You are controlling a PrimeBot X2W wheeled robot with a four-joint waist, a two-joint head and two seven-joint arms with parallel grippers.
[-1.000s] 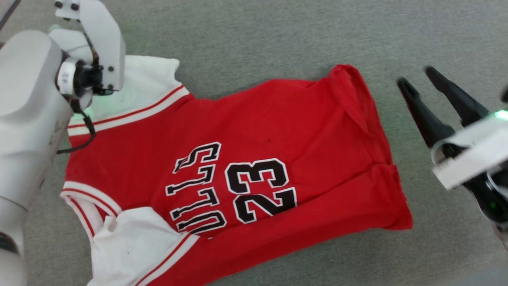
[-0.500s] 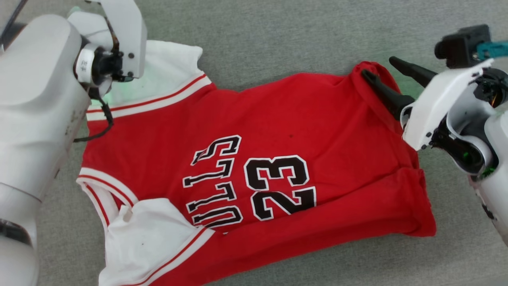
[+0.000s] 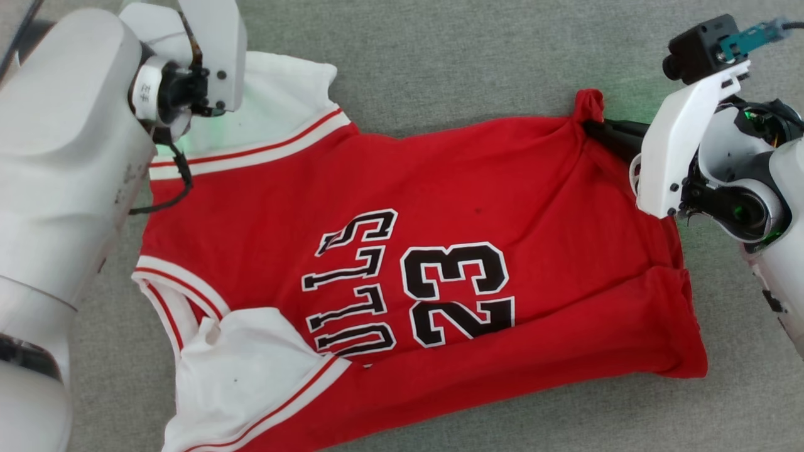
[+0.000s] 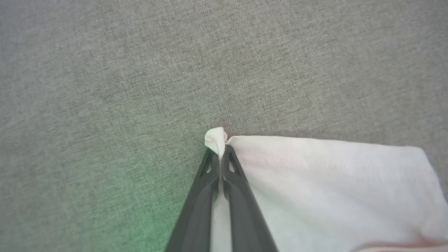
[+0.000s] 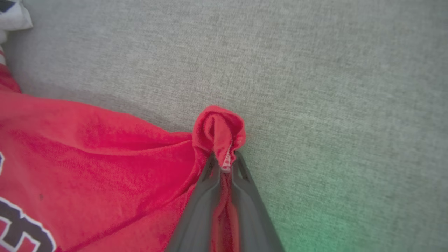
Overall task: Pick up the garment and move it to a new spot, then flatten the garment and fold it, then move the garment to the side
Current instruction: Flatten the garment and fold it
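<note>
The right end effector (image 5: 224,163) is clamped on a rolled-up nub of red hem at the far-right corner of the jersey (image 3: 440,188). The left end effector (image 4: 220,154) is closed on a small tip of white cloth at the far-left corner. With both far corners pinched, the step in hand looks like a lift or a pull to carry and spread the cloth. It should go best if both arms rise together and draw slightly apart, so the far edge comes taut without a jerk. The left bite is thin, only a tuft past the fingertips, and could slip if that side takes more load. The right grip holds bunched fabric that may unroll unevenly. Dragging the near edge along the table (image 3: 440,56) would help smooth the body as it travels. The jersey lies across the middle of the grey woven table, its length running left to right. It is bright red with a black, white-edged "23" and partly hidden lettering turned sideways. White panels with red-and-white stripe trim sit at the far left and near left. A long crease runs along the near-right part, and the near-left white panel lies folded over.
</note>
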